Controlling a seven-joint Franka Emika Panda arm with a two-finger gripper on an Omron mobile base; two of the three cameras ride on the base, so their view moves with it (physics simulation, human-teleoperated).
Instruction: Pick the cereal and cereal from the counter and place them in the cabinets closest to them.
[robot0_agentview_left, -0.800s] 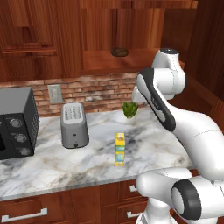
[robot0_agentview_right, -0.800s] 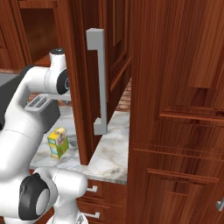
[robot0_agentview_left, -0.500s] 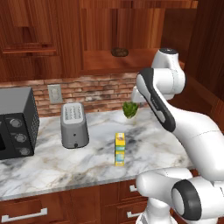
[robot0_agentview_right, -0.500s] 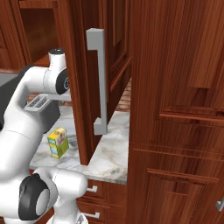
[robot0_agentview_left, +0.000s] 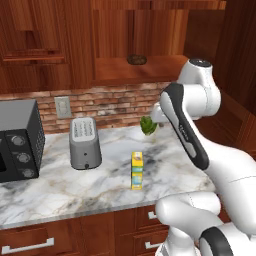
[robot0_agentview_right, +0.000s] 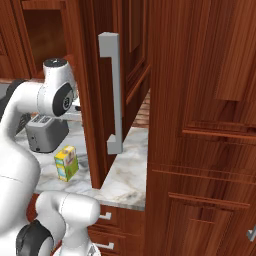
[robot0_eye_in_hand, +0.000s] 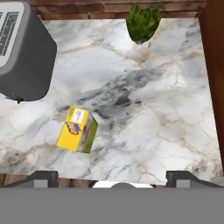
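Note:
One cereal box (robot0_agentview_left: 137, 171), yellow with a green side, stands upright on the marble counter (robot0_agentview_left: 60, 186) near its front edge; it also shows as cereal (robot0_agentview_right: 66, 163) and cereal (robot0_eye_in_hand: 78, 130). My gripper (robot0_eye_in_hand: 113, 178) hangs high over the counter (robot0_eye_in_hand: 153, 109), open, with nothing between its fingertips (robot0_eye_in_hand: 43, 177). In the hand view the box lies below it and to the left. The cabinets (robot0_agentview_left: 135, 72) above the counter stand open, with a wooden shelf.
A grey toaster (robot0_agentview_left: 84, 142) and a black microwave (robot0_agentview_left: 15, 140) stand left of the box. A green leafy vegetable (robot0_agentview_left: 148, 125) lies by the brick wall. A dark bowl (robot0_agentview_left: 136, 59) sits on the shelf. The open cabinet door (robot0_agentview_right: 92, 75) with its silver handle (robot0_agentview_right: 114, 90) juts out on the right.

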